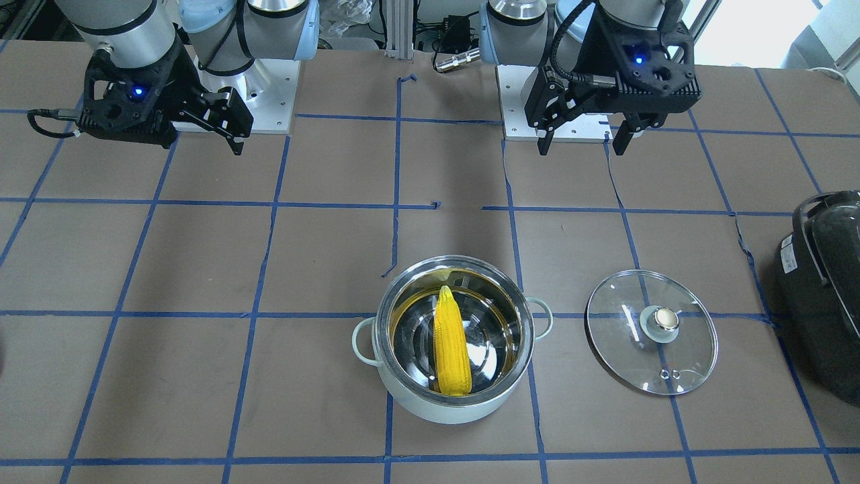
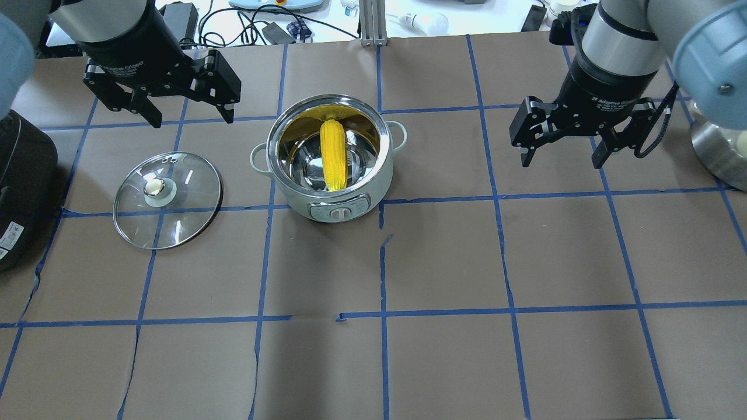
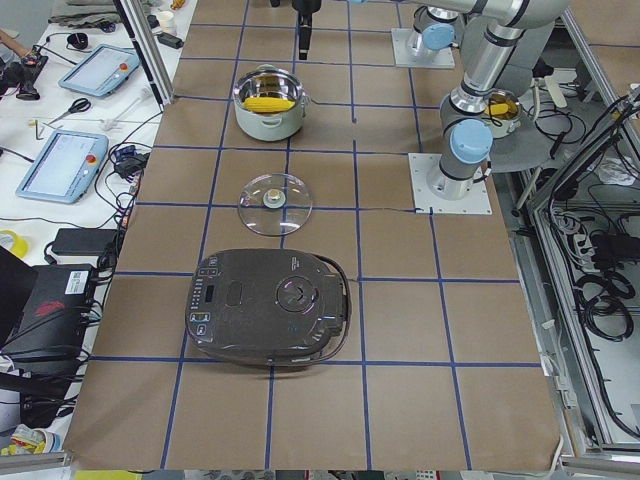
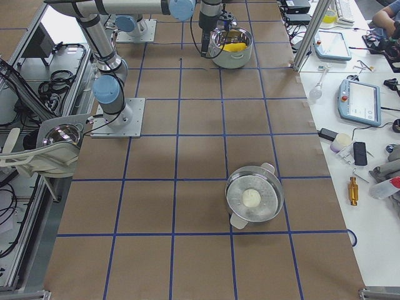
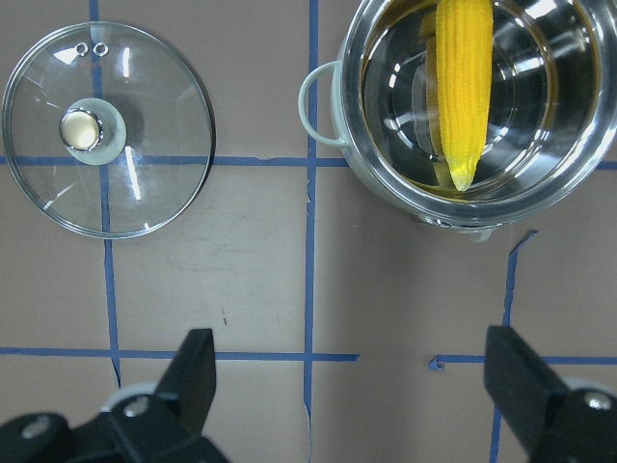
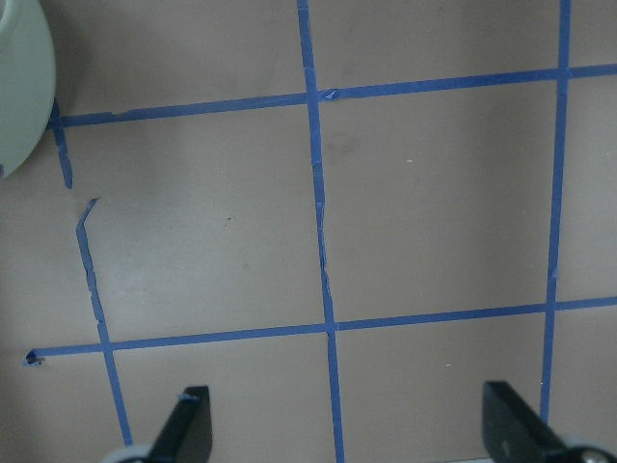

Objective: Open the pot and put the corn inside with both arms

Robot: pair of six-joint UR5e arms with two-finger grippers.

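You could see the pot (image 2: 300, 201) standing open on the counter (image 2: 443, 262), its control knob facing the robot. The corn (image 2: 333, 154) lay inside the pot on a slant. Its pale tip rested low on the steel floor on the robot's side, and its thick end leaned against the far wall. The lid (image 2: 167, 200) lay flat with its knob up, to the pot's left, near it but not touching. A black appliance (image 2: 23, 186) sat further left of the pot, beyond the lid.

Your left pincer (image 2: 192, 116) hung raised above the counter on the pot's left, with its jaws spread wide and nothing between them. Your right pincer (image 2: 561, 162) hung raised well to the pot's right, spread just as wide and equally empty. Neither pincer touched the pot, the corn or the lid.
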